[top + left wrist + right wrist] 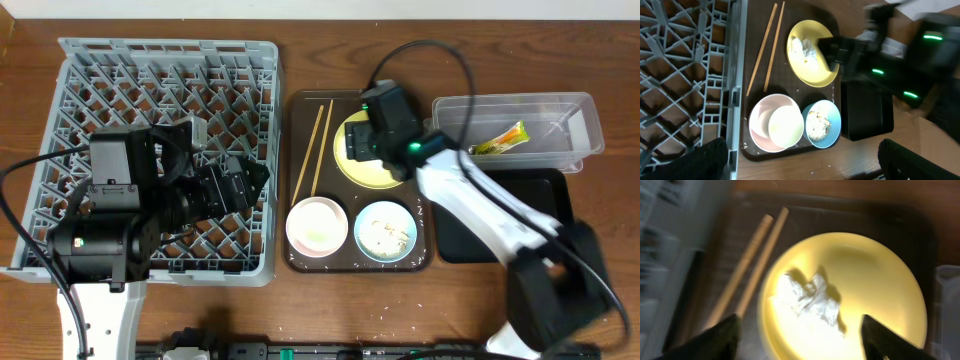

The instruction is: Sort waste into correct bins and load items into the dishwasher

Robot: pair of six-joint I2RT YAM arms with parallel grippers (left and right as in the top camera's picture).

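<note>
A crumpled white tissue (810, 300) lies on the round yellow plate (865, 280) on the brown serving tray. My right gripper (802, 335) is open just above the plate, with the tissue between its fingers' line; in the overhead view it (372, 145) hides much of the plate (352, 170). The chopsticks (312, 150) lie left of the plate. The white bowl (317, 226) and the light blue bowl (385, 231) holding rice sit at the tray's front. The snack wrapper (500, 140) lies in the clear tub (570, 110). My left gripper (240, 185) is open and empty over the grey dish rack (100, 70).
The black tray (550, 190) lies right of the brown serving tray (295, 120), partly under my right arm. A few rice grains (830, 165) lie on the wooden table in front of the serving tray. The rack holds no dishes.
</note>
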